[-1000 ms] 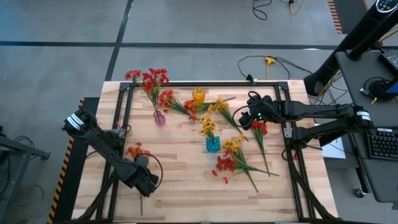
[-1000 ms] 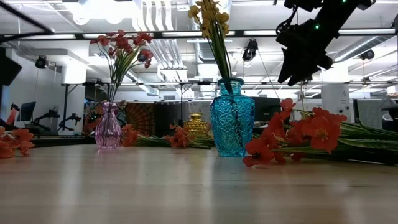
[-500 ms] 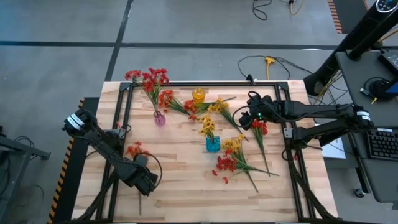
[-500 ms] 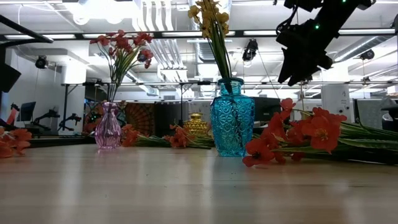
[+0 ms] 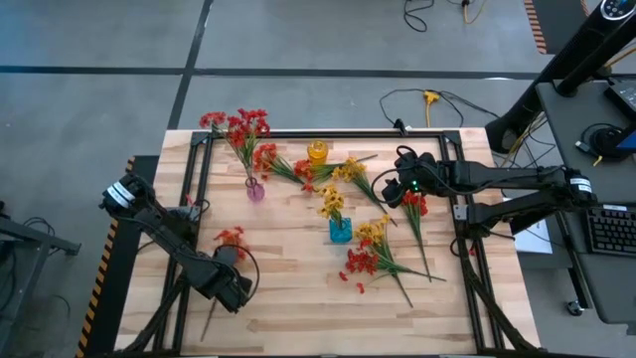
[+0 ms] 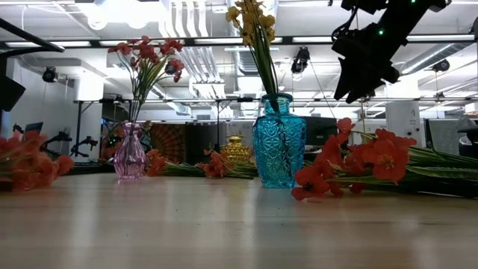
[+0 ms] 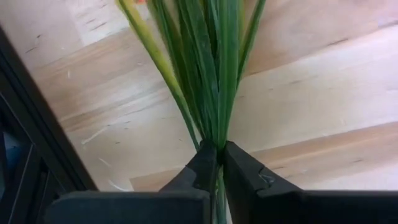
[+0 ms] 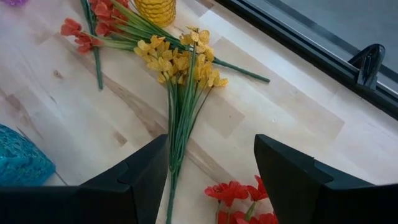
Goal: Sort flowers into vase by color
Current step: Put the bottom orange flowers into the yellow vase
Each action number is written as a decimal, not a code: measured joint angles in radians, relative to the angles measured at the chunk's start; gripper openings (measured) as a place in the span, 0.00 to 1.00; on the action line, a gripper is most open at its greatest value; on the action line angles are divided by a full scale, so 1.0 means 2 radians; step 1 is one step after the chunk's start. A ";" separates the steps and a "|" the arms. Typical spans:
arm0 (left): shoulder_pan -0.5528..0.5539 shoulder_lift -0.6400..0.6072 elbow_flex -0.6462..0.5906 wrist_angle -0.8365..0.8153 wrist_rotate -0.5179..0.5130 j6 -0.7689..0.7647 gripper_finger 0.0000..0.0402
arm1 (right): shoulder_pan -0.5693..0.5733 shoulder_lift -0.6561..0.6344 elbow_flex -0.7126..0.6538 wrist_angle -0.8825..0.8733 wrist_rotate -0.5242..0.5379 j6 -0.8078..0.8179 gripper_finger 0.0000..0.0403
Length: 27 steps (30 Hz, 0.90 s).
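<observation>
My left gripper [image 5: 229, 283] is at the table's near left, shut on an orange-red sprig [image 5: 231, 237] whose blooms [image 6: 30, 161] show at the low view's left edge. My right gripper [image 5: 402, 189] hangs open above the table at the far right, over a yellow sprig [image 8: 180, 62] that lies flat. A pink vase [image 5: 255, 191] holds red flowers, a blue vase [image 5: 340, 231] holds yellow ones, and a small yellow vase [image 5: 317, 152] stands at the far side. More red and yellow sprigs [image 5: 373, 254] lie on the table near the blue vase. My left gripper pinches the sprig's bundle of green stems [image 7: 214, 134] between its two fingers, which lie across the stems. The stem's tail [image 5: 206, 328] sticks out behind the gripper toward the near edge. The bloom end [image 5: 231, 237] points toward the far side and stands raised above the table in the low view.
Black frame rails [image 5: 199, 179] run along the table's left, far and right sides. Red sprigs [image 5: 415, 214] lie below my right arm. Bare wood [image 5: 298, 298] stretches along the near edge between the arms.
My left gripper has shut on the orange-red sprig's stems. The sprig has turned: its blooms have swung toward the table's right and risen, and its tail has swung toward the left.
</observation>
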 joint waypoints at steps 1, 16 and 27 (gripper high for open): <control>0.000 -0.001 0.002 0.000 0.000 0.004 0.01 | 0.000 0.000 0.000 0.000 0.000 0.000 0.57; -0.039 -0.040 0.083 -0.025 -0.031 0.062 0.00 | 0.000 0.000 0.000 -0.001 0.000 -0.007 0.57; -0.086 -0.052 0.148 -0.050 -0.180 0.092 0.00 | 0.000 0.000 0.000 -0.001 0.000 -0.014 0.57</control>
